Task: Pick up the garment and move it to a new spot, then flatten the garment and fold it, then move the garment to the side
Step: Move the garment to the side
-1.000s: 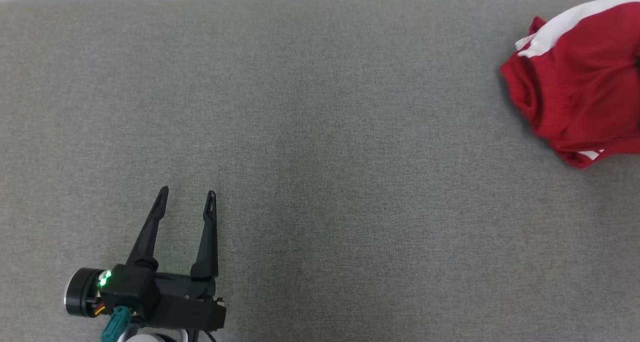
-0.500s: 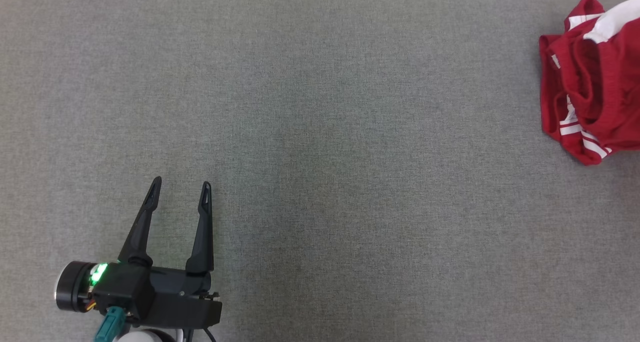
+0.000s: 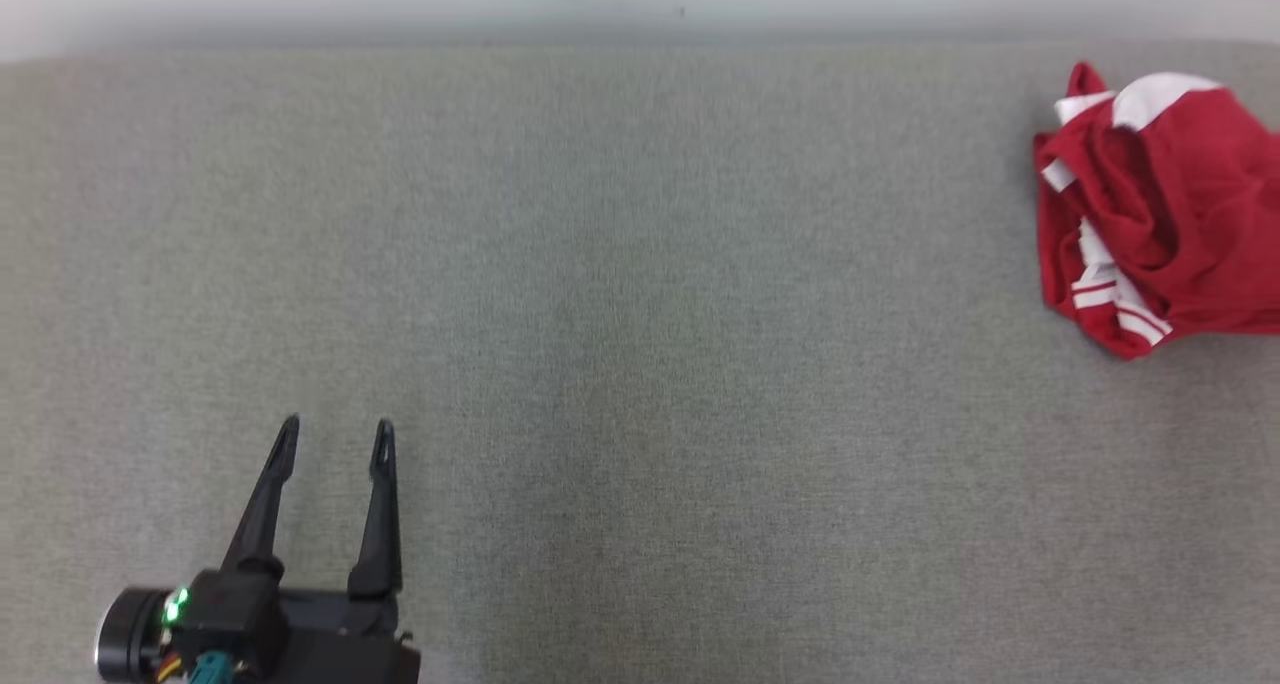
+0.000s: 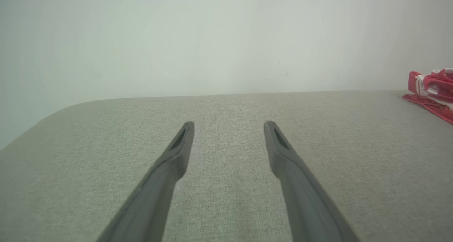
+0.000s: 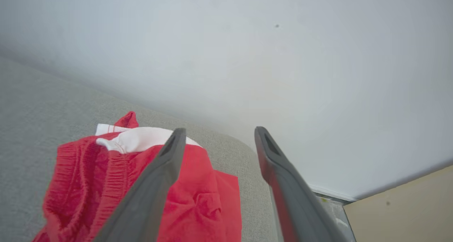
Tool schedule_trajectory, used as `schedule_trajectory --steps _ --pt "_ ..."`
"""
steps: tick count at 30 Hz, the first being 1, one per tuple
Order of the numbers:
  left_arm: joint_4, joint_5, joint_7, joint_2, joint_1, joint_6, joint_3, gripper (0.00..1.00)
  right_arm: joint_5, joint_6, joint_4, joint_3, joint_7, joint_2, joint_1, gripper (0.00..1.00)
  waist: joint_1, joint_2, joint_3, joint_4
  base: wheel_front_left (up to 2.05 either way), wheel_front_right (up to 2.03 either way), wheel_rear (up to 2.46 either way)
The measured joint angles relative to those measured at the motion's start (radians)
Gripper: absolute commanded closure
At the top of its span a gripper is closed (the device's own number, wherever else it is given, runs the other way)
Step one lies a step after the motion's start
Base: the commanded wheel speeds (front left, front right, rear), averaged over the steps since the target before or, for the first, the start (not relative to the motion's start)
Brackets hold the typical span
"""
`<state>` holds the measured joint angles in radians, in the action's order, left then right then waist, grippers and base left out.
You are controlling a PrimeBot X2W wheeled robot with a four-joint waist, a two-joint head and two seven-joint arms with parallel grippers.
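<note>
The garment (image 3: 1160, 214) is a red piece with white bands, lying crumpled at the far right of the grey surface and cut off by the head view's right edge. It also lies small at the right edge of the left wrist view as the garment (image 4: 433, 93). My right gripper (image 5: 216, 130) hovers above the garment (image 5: 194, 196), fingers spread wide with nothing between them. My left gripper (image 3: 335, 432) rests open at the lower left of the head view, far from the cloth, and its own camera has the left gripper (image 4: 229, 123) empty over bare fabric.
The grey fabric surface (image 3: 620, 314) meets a pale wall (image 3: 600, 4) along its far edge. In the right wrist view the surface's rounded corner (image 5: 244, 150) ends near the garment, with the pale wall beyond.
The garment has dropped from a lifted, draped shape into a crumpled heap on the surface, released by the right gripper. The head camera tilted, shifting the whole picture.
</note>
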<state>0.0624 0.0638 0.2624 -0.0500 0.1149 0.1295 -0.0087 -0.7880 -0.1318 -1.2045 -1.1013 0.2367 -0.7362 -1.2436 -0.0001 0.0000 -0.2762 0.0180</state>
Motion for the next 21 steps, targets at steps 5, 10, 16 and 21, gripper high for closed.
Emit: schedule_trajectory --steps 5,10,16,21 --pt "0.011 0.002 0.0 0.0 -0.058 0.0 0.026 0.0 -0.044 0.0 0.053 0.077 0.024 0.038 0.06 0.0 -0.0001 0.0 0.066 0.003 0.0 0.0 0.0" --pt "-0.002 0.002 0.0 -0.001 -0.114 0.0 0.061 0.0 -0.04 0.0 0.188 0.297 0.028 0.066 0.146 0.0 -0.0002 -0.0001 0.127 0.009 0.0 0.0 0.0" --pt "-0.004 0.002 0.0 0.0 -0.143 0.0 0.085 0.0 0.156 0.0 0.428 0.639 0.028 0.142 0.368 0.0 -0.0002 -0.0001 0.177 0.021 0.0 0.0 0.0" --pt "0.004 -0.001 0.0 0.0 -0.154 -0.001 0.08 0.0 0.333 0.0 0.637 0.921 0.028 0.281 0.623 0.0 -0.0001 -0.0001 0.201 0.016 0.0 0.0 0.0"
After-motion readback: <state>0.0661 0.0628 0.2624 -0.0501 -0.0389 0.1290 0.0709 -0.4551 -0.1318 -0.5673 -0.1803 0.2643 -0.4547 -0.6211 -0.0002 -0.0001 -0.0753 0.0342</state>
